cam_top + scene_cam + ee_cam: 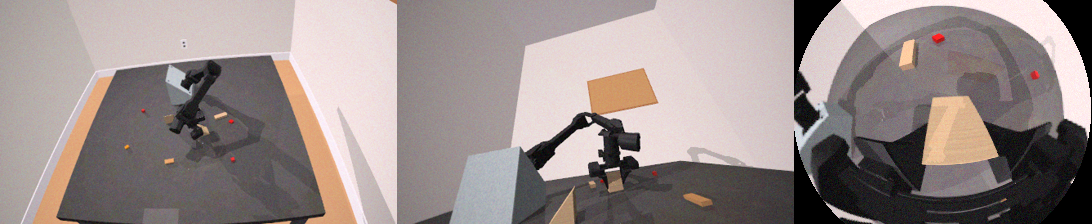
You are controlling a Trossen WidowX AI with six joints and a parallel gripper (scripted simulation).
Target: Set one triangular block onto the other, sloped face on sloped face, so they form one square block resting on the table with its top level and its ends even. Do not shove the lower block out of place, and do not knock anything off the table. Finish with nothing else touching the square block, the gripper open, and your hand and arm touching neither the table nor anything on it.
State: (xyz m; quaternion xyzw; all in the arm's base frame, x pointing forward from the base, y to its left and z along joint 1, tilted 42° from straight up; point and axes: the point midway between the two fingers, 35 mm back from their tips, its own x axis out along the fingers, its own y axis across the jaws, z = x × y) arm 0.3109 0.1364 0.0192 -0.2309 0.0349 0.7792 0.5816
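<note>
1. Black gripper [197, 131] [615, 179] [952, 123] is partly closed, somewhat past half open, and its fingers have hold of the triangular wooden block [204, 130] [615, 182] [956, 132] between them.
2. By my judgement, the grasp is done; the lift, the turning over, the placing and the release are left. Whether this block already leaves the worktop [122, 184] [650, 208] [884, 90], I cannot tell.
3. Its wood is pale tan, with fine straight grain seen in the wrist view, and its outline narrows toward the far end.
4. Apart from it stands the second triangular block [168, 118] [566, 209], also tan, with a sharp upper point in the exterior view. No square block is formed yet.
5. Farther out lie a pale wooden bar [220, 116] [592, 184] [908, 55], long and straight-edged, and near it a red cube [231, 121] [938, 38].
6. An orange-brown oblong block [169, 161] [698, 199] lies well apart, on the matt dark grey surface.
</note>
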